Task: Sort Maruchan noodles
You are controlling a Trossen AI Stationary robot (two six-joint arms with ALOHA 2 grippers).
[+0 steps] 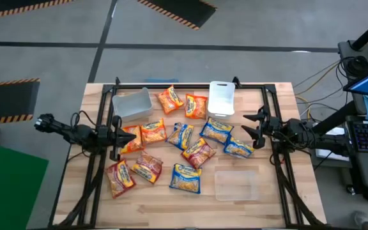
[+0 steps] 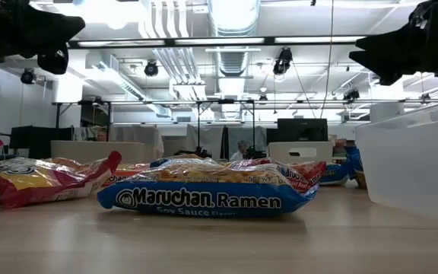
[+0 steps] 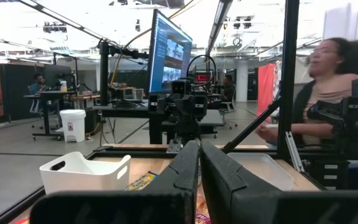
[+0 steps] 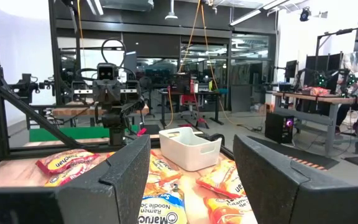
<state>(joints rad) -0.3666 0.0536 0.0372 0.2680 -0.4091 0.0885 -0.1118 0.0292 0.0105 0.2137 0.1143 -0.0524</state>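
About a dozen Maruchan packets lie flat across the middle of the table: orange ones (image 1: 170, 99) (image 1: 153, 131), blue-and-yellow ones (image 1: 216, 130) (image 1: 185, 177) and red ones (image 1: 198, 152) (image 1: 120, 177). In the low view the near blue packet (image 2: 207, 195) rests on the wood. My left gripper (image 1: 119, 136) (image 3: 199, 163) hovers level over the left side, fingers shut, above an orange packet (image 1: 131, 137). My right gripper (image 1: 253, 125) (image 4: 191, 146) hovers level over the right side, open, facing the packets. Both hang well above the tabletop (image 2: 44, 34) (image 2: 401, 46).
A pale opaque bin and a white bin (image 1: 221, 98) stand at the table's far side; a clear container (image 1: 235, 184) (image 2: 417, 164) sits near right. A black frame rail (image 1: 184, 84) runs along the far edge. A person (image 3: 334, 81) sits beyond the right side.
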